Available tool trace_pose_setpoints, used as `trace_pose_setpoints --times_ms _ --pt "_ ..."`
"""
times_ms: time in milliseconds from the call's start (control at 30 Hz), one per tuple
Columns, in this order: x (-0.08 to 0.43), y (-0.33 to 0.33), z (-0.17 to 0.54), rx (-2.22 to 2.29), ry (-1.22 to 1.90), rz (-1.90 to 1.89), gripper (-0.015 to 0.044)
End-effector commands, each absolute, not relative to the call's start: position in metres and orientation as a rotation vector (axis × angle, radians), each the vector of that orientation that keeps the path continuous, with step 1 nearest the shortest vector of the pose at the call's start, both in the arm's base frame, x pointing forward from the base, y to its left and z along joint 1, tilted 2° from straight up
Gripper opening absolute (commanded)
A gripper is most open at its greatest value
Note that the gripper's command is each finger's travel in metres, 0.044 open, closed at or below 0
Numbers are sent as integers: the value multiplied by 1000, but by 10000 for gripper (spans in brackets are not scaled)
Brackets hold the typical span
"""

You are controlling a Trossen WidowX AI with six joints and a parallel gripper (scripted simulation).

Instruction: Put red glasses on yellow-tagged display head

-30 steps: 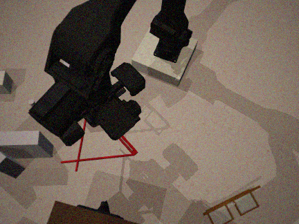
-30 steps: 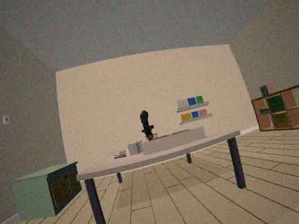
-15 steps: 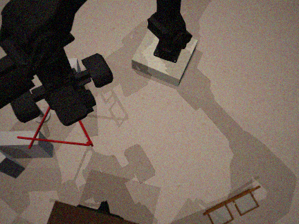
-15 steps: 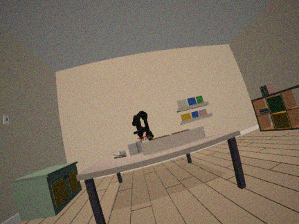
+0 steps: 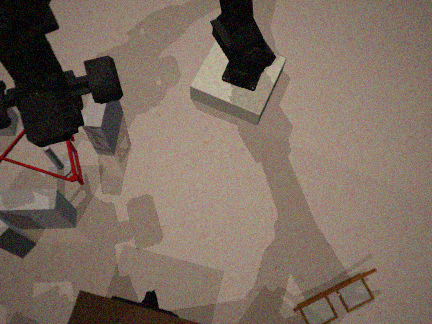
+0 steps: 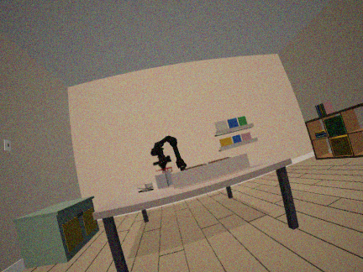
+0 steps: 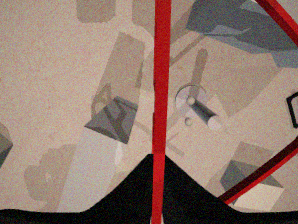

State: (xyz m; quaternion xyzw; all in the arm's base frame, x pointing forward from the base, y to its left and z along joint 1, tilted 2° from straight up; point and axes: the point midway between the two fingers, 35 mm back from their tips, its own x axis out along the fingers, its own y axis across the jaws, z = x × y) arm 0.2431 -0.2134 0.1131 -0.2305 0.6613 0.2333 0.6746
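Note:
My gripper [image 5: 50,143] [image 7: 156,160] is shut on the red glasses [image 5: 74,177] [image 7: 161,75] [image 6: 165,170], which hang in the air below it. In the wrist view their front runs up the middle from between the fingertips, and the temples cross at the right. Below them a slanted grey post [image 5: 54,158] [image 7: 202,112] stands on a round base. Grey blocks stand around it: a tall one [image 5: 103,131] [image 7: 92,167], a long one [image 5: 35,214] and a small one [image 7: 255,186]. No yellow tag or clear head shape can be made out.
Brown-framed glasses [image 5: 336,300] lie at the lower right. A brown panel [image 5: 120,311] stands at the bottom edge. The pale base block [image 5: 220,97] carries the black arm. A black frame [image 7: 293,111] shows at the wrist view's right edge.

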Motion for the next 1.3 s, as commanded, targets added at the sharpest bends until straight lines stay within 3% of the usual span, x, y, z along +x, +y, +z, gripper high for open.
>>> trace_pose_setpoints --times_ms 0,567,1267 --pt "241 -220 113 -508 1492 517 0" --pt "241 -219 53 -508 1492 517 0" --pt "243 -207 53 -508 1492 518 0"
